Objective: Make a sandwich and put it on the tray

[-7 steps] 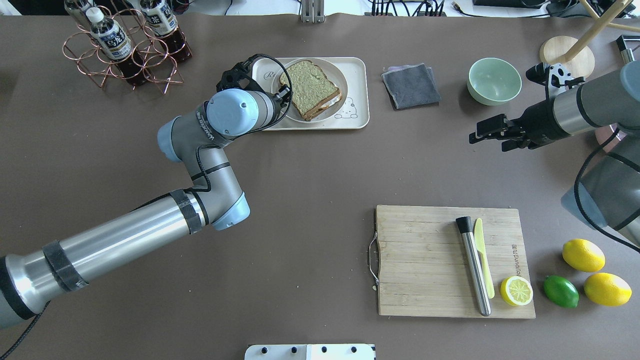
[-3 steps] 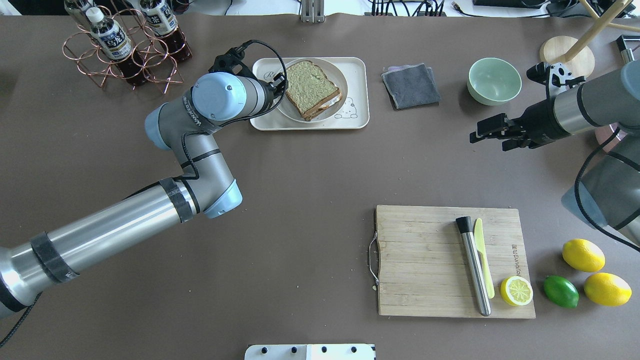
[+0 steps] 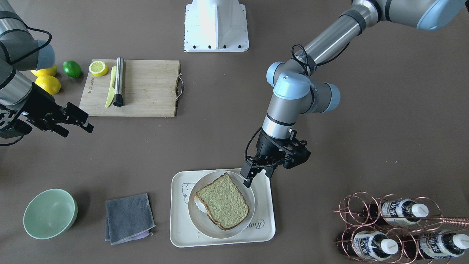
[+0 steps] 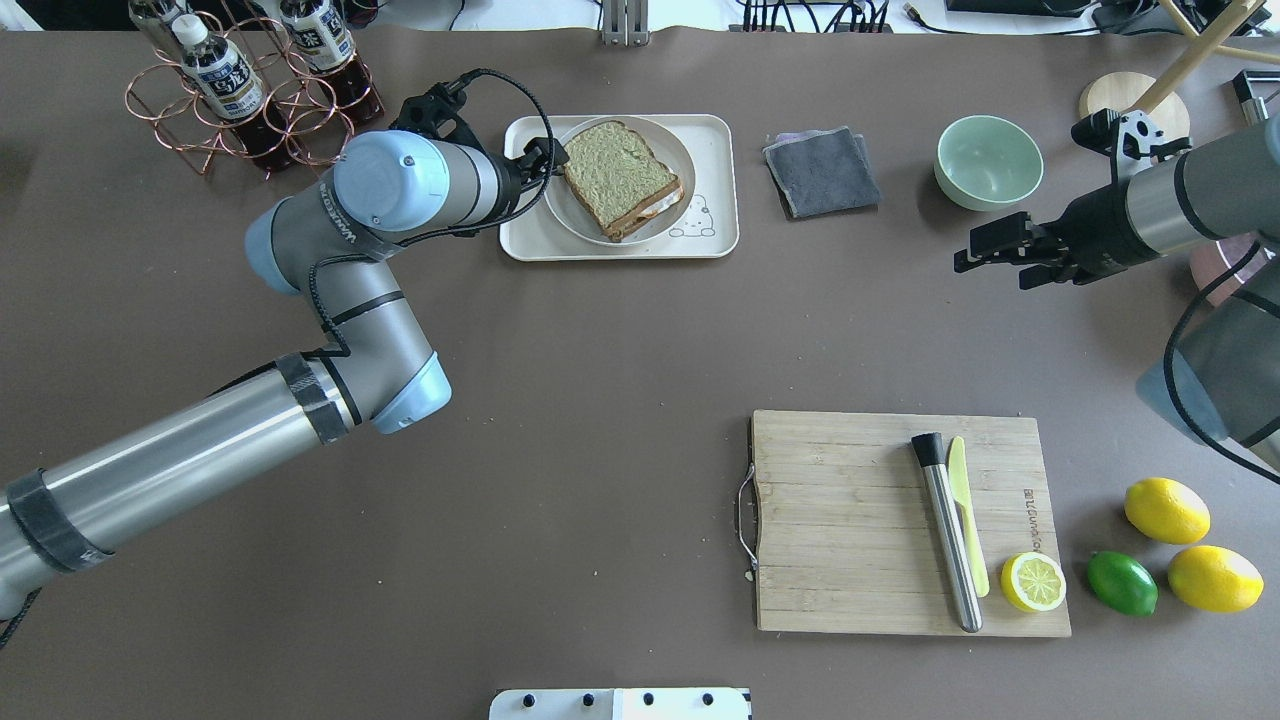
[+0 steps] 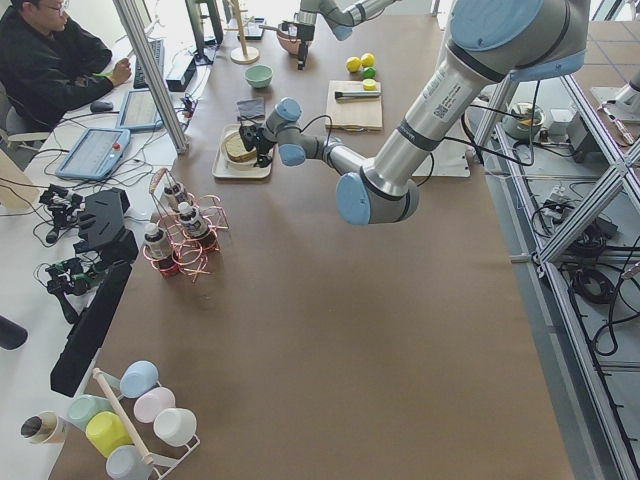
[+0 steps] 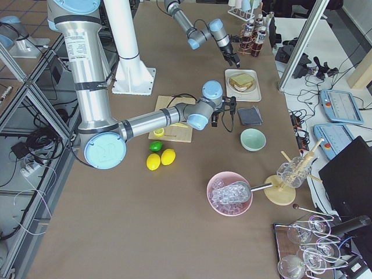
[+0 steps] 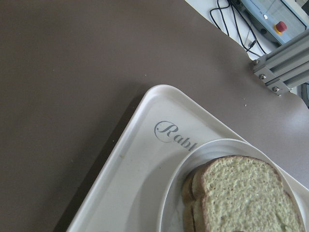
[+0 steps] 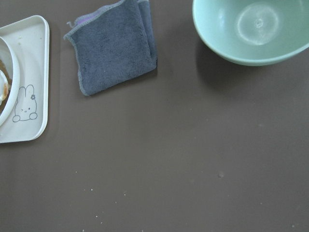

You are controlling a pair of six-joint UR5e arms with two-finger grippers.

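Observation:
The sandwich (image 4: 620, 178), two greenish-tan bread slices with egg white peeking out at one edge, lies on a round white plate (image 4: 575, 215). The plate stands on the cream tray (image 4: 715, 240). They also show in the front view: the sandwich (image 3: 222, 201), the plate (image 3: 198, 218) and the tray (image 3: 179, 227). My left gripper (image 3: 258, 178) is open and empty, and hovers at the plate's rim by the tray's corner. The left wrist view shows the sandwich (image 7: 246, 193) and the tray's "Rabbit" script. My right gripper (image 4: 965, 255) is open and empty, and hangs right of the grey cloth.
A wooden cutting board (image 4: 850, 520) holds a steel muddler (image 4: 948, 530), a yellow-green knife and half a lemon (image 4: 1033, 582). Two lemons and a lime lie to its right. A green bowl (image 4: 988, 160) and a grey cloth (image 4: 822, 170) sit right of the tray. A bottle rack (image 4: 250, 90) stands to its left.
My left arm has risen a little and opened its gripper, staying near the plate's rim. My right gripper has shifted slightly right and farther back. The sandwich has not moved.

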